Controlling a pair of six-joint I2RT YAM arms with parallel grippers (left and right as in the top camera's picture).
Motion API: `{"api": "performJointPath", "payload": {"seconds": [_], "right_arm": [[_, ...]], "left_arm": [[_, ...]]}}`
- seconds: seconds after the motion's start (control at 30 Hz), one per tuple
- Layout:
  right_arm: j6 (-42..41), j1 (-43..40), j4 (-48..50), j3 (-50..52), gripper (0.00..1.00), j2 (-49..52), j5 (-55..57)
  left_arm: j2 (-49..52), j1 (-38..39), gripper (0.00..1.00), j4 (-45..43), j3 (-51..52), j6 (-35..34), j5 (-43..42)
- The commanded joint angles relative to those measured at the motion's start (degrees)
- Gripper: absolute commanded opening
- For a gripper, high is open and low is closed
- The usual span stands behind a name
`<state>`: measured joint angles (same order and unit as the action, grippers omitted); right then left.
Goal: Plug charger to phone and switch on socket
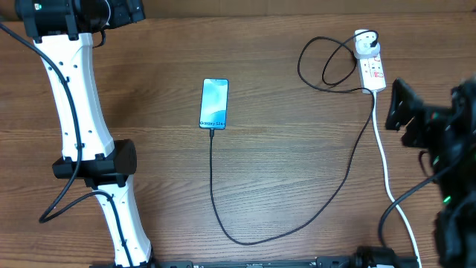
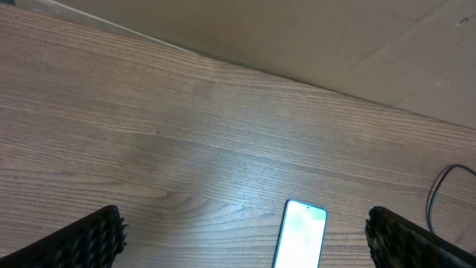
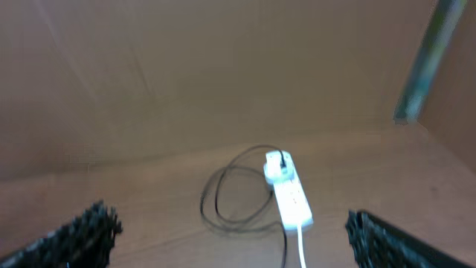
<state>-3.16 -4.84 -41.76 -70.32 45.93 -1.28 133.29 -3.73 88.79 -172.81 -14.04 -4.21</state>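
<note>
The phone (image 1: pixel 214 103) lies flat mid-table with its screen lit, and it also shows low in the left wrist view (image 2: pixel 301 234). The charger's thin black cable (image 1: pixel 245 240) meets the phone's lower edge, sweeps round in a long arc and coils near the socket. Its round white plug (image 1: pixel 364 43) sits in the far end of the socket (image 1: pixel 372 71), a white power strip. The switch position is too small to read. My left gripper (image 2: pixel 244 232) hovers open, well short of the phone. My right gripper (image 3: pixel 230 223) is open, facing the socket (image 3: pixel 293 199) from a distance.
The socket's white cord (image 1: pixel 387 167) runs along the right side toward the table's front edge. My right arm (image 1: pixel 446 126) stands at the right edge, the white left arm (image 1: pixel 74 104) along the left. A brown wall (image 3: pixel 223 74) rises behind the table.
</note>
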Motion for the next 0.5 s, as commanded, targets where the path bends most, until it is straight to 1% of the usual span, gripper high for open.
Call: {"api": "performJointPath", "payload": {"seconds": [0.0,0.23,0.33,0.47], "right_arm": [[0.5,1.1,8.0,13.9,1.0,-7.8,-0.1],[0.5,2.2,29.2,39.0,1.0,-23.1,0.0],[0.5,2.6,35.7,48.2,1.0,-29.0,0.1],[0.5,3.4,41.2,57.2,1.0,-34.9,0.1]], "left_arm": [[-0.2,0.4,1.0,0.1,0.2,-0.6,0.3],[-0.2,0.4,1.0,0.1,0.2,-0.6,0.3],[-0.2,0.4,1.0,0.1,0.2,-0.6,0.3],[-0.2,0.4,1.0,0.1,0.2,-0.6,0.3]]}}
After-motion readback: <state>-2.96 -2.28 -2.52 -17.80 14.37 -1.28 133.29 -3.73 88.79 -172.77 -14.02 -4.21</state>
